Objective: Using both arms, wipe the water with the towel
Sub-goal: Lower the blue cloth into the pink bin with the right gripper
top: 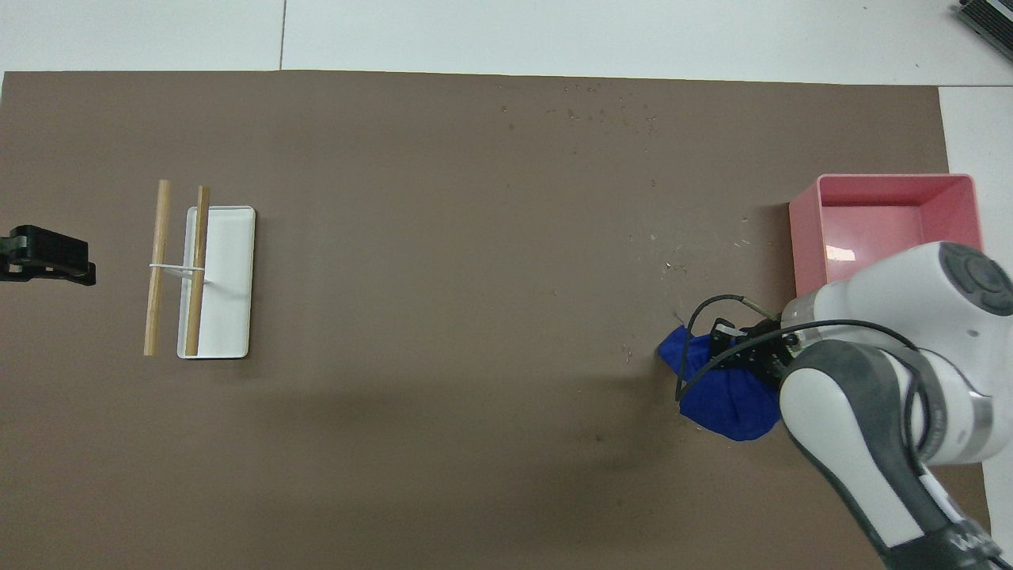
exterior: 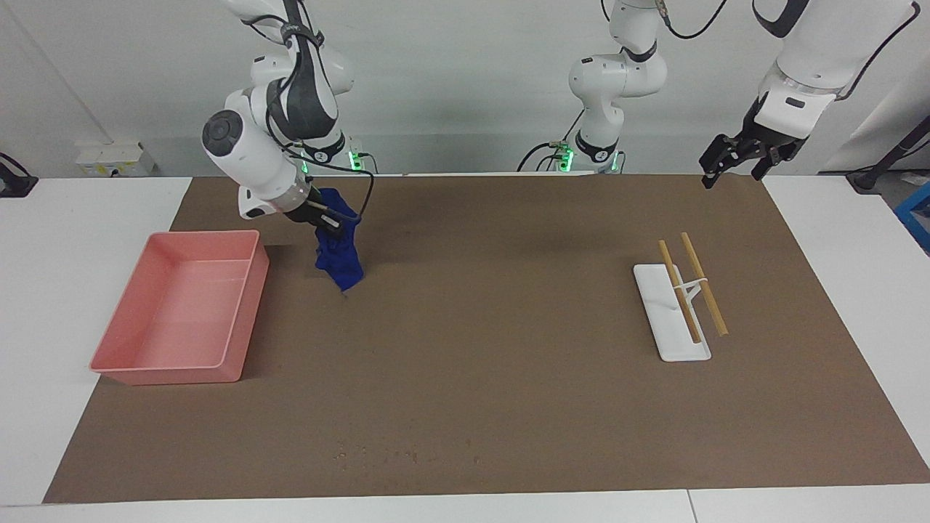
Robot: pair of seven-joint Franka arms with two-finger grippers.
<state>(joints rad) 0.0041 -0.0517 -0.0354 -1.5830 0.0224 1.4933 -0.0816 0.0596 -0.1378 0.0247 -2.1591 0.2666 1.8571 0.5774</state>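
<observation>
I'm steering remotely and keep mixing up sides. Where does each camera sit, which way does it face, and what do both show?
Facing view: high across the table, looking back at the robots; both arms show in part, the right gripper holding the blue towel, the left gripper waiting over the mat's corner.
Overhead view: high above the robots' end, looking forward and down; the right arm's forearm and the left gripper show.
Shared: towel, pink bin, white tray, wooden sticks, water droplets, mirrored sideways.

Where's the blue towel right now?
The blue towel hangs from the right gripper, its lower tip at the brown mat, beside the pink bin, toward the right arm's end of the table.
</observation>
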